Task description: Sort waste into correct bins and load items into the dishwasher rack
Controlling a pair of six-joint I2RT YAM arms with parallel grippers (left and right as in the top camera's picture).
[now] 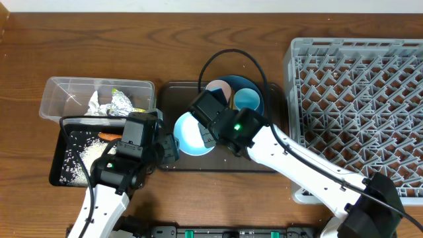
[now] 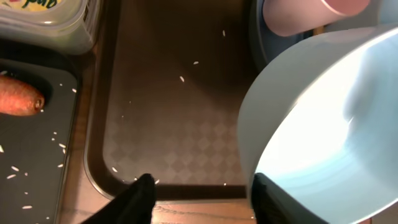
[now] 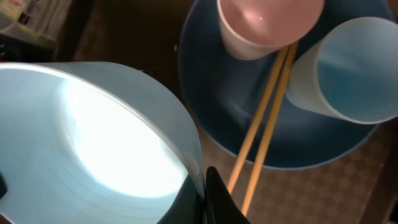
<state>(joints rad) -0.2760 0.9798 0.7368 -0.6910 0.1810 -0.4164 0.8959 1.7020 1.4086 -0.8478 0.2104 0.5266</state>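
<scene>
The carrot (image 1: 109,136) and rice grains (image 1: 76,158) lie in the black tray (image 1: 58,180). Just right of it, the left gripper (image 2: 202,193) has its jaws apart and grips nothing. It sits beside the tilted light blue bowl (image 1: 192,135), which the right gripper (image 3: 204,190) pinches by the rim over the brown serving tray (image 1: 264,164).

Wood-grain table (image 1: 99,39), clear smooth plastic tub (image 1: 63,99), crumpled shiny silver foil (image 1: 121,102), matt black tray (image 2: 37,143), brown serving tray (image 2: 186,143) with fine checkered texture, glossy light blue bowl (image 3: 93,143), bare wooden chopsticks (image 3: 264,124), matt grey plastic rack (image 1: 357,43)
</scene>
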